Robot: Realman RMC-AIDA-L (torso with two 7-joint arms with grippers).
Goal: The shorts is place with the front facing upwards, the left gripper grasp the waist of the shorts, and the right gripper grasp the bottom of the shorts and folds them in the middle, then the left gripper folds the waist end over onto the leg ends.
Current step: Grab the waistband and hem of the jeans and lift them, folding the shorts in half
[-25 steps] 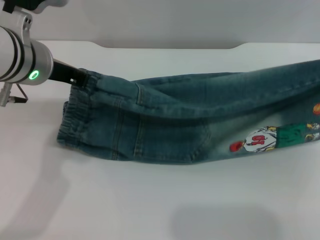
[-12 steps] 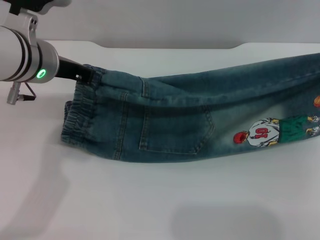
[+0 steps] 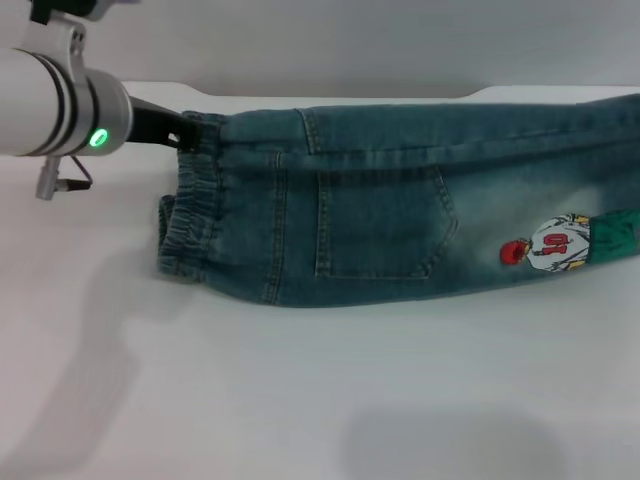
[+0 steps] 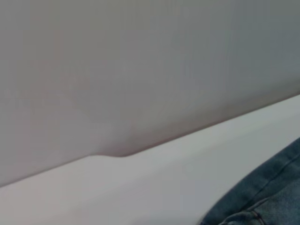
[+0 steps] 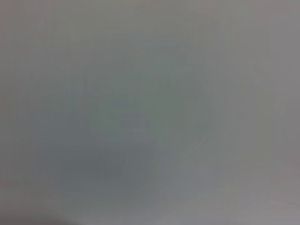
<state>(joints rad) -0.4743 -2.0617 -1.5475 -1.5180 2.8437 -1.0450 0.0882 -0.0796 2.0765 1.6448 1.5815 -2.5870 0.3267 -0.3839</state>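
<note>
Head view: even, diffuse overhead light, moderately bright, no glare on the matte white table (image 3: 330, 400). Soft grey shadows lower left and bottom centre-right of frame, and a thin one under the lower edge of the faded blue denim shorts (image 3: 400, 215). Denim stitching fairly sharp; the silver arm cylinder with green LED (image 3: 60, 100) at upper left slightly soft. Left wrist view: dim, hazy, low contrast. Right wrist view: featureless grey blur, nothing resolvable.

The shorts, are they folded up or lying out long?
Lying out long: the shorts stretch across the table, left gripper at the waistband.
</note>
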